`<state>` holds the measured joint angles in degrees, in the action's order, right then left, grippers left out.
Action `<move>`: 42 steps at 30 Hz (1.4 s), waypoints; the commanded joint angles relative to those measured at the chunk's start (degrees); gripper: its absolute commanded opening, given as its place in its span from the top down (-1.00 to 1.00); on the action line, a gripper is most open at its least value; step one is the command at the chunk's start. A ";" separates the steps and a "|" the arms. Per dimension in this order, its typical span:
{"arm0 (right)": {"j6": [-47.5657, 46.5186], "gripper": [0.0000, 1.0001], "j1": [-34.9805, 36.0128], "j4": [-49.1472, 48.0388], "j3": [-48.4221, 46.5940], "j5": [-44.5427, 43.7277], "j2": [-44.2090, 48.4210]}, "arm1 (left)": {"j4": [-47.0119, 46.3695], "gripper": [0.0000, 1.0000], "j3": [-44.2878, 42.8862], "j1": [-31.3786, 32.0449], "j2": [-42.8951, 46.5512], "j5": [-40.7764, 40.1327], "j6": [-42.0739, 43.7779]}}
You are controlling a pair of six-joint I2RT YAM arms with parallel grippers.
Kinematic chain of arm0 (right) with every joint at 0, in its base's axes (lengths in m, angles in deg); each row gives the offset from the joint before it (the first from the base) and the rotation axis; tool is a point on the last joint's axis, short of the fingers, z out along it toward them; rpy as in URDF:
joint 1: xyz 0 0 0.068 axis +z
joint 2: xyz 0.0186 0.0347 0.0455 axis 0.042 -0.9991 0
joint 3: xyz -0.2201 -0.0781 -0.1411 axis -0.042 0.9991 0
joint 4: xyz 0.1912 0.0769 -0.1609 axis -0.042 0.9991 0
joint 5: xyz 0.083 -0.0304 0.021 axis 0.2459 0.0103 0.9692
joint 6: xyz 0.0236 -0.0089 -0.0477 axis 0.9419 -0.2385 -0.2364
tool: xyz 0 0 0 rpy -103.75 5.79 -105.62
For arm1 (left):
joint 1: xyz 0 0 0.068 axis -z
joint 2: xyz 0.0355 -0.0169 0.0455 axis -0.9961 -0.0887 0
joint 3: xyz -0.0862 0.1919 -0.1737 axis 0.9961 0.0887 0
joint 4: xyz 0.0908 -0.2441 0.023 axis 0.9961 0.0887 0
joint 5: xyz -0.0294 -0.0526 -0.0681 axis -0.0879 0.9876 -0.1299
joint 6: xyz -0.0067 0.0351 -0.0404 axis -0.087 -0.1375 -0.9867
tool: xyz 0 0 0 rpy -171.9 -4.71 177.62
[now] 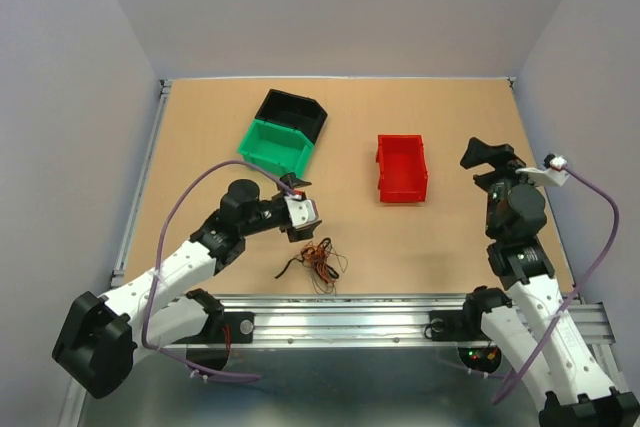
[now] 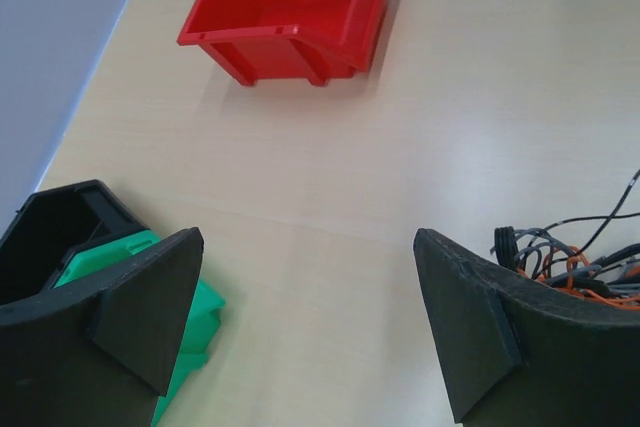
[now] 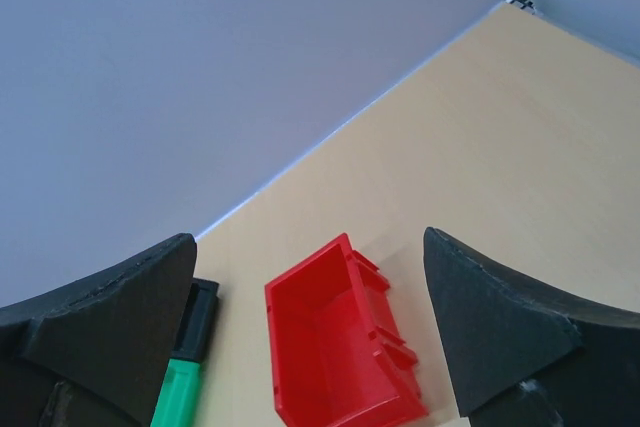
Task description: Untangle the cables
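The cables (image 1: 318, 262) are a small tangle of thin black, orange-red and brown wires lying on the table near its front edge. In the left wrist view they show at the right edge (image 2: 575, 265), partly hidden behind the right finger. My left gripper (image 1: 305, 209) is open and empty, just behind and left of the tangle; in its own view (image 2: 308, 247) only bare table lies between the fingers. My right gripper (image 1: 485, 154) is open and empty, raised at the right of the table and far from the cables; in its own view (image 3: 310, 242) it looks toward the back wall.
A green bin (image 1: 275, 144) nests against a black bin (image 1: 295, 112) at the back left, close to my left gripper. A red bin (image 1: 402, 167) stands at centre right. All three show in the wrist views: red bin (image 2: 290, 12), green bin (image 2: 195, 332), black bin (image 3: 340, 347).
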<state>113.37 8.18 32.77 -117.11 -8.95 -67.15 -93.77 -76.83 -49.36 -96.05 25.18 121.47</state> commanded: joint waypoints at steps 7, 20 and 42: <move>10.84 -1.00 0.05 1.10 2.16 11.88 0.84 | 10.07 -0.98 -4.83 0.75 -0.13 8.96 6.49; 1.89 -1.00 0.05 -0.13 0.22 30.25 -2.93 | 15.35 -0.98 -4.22 11.64 -3.45 -0.77 11.07; -0.67 -1.00 0.05 -0.04 -0.13 35.80 -8.21 | 8.25 1.00 -8.88 12.97 -19.02 -12.73 3.36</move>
<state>114.11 8.18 34.59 -114.77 25.41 -73.70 -79.91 -83.69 -36.16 -114.85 16.46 129.93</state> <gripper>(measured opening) 0.999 0.031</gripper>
